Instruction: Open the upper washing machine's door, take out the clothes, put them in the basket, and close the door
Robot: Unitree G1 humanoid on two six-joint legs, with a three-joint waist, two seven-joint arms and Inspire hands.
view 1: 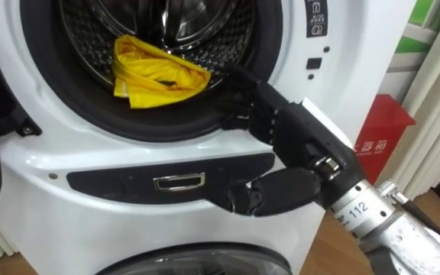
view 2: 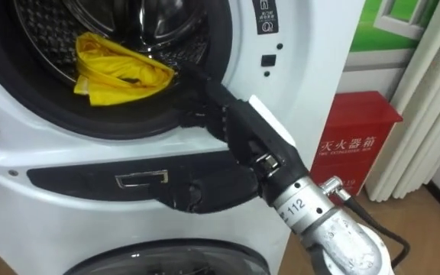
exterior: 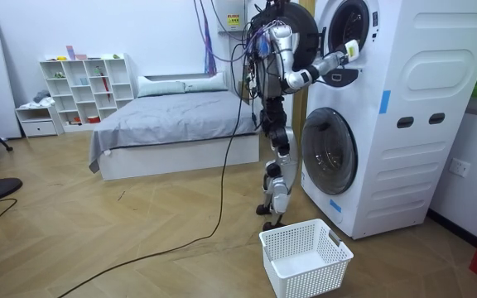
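A crumpled yellow cloth point(view 1: 155, 72) lies at the front of the upper washing machine's drum point(view 1: 205, 30), just inside the round opening. My right hand point(view 1: 281, 126) reaches in from the lower right. It is open, its fingers stretched over the rim of the opening and ending a short way right of the cloth, apart from it. The thumb point(view 1: 270, 192) hangs lower, in front of the dark panel under the opening. In the room view I stand upright facing the stacked washing machines point(exterior: 387, 116) with my right hand point(exterior: 350, 50) raised to the upper drum.
The upper machine's dark round door point(exterior: 292, 29) stands swung open on my left. A white laundry basket point(exterior: 305, 257) sits on the floor by my feet. A red box point(view 1: 380, 137) stands right of the machine. A bed point(exterior: 172, 124) and shelves are behind me.
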